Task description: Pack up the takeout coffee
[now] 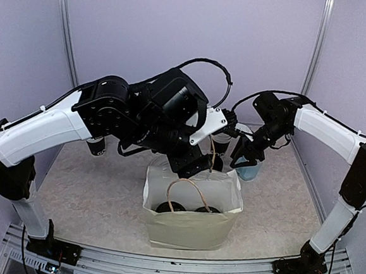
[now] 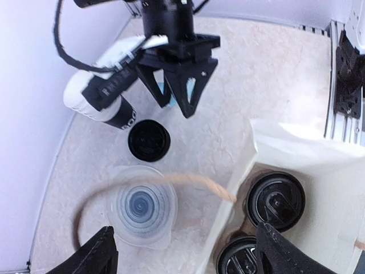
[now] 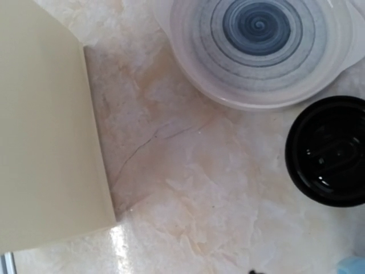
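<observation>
The left gripper (image 2: 185, 228) is hanging wide and empty over the bag (image 1: 188, 229), probably keeping clear of its mouth. The right gripper (image 2: 175, 109) is hovering half open, holding nothing, at the bag's 1 o'clock, seemingly lining up on the coffee (image 2: 149, 140) that is standing on the table there. Two lidded cups (image 2: 275, 200) are sitting in the bag, one coffee is waiting outside, and one clear dish (image 2: 140, 205) and one mug (image 1: 247, 172) are standing near it.
</observation>
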Robot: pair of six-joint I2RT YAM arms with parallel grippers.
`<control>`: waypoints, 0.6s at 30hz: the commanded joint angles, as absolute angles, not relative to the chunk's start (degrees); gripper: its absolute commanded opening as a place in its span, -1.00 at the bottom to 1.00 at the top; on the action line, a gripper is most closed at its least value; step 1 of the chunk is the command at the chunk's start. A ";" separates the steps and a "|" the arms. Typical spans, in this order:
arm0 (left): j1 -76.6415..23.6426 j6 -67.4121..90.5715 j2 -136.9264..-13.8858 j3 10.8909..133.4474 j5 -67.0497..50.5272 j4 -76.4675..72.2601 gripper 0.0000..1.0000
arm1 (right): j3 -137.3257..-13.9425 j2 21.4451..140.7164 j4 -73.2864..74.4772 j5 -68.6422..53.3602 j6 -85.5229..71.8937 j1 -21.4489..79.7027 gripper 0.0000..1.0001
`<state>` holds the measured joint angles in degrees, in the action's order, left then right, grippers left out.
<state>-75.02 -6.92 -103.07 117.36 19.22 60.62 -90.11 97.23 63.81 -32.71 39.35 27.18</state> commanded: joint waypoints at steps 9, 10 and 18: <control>-74.29 -5.80 -95.31 121.79 38.29 51.84 0.40 | -93.17 93.31 66.02 -32.84 38.86 25.99 -0.02; -73.06 -3.38 -94.29 120.10 41.14 51.16 0.35 | -93.43 93.22 66.10 -33.17 38.85 25.87 -0.02; -47.42 15.81 -79.69 99.12 33.64 45.48 0.70 | -93.08 90.89 60.41 -36.81 36.73 22.78 -0.01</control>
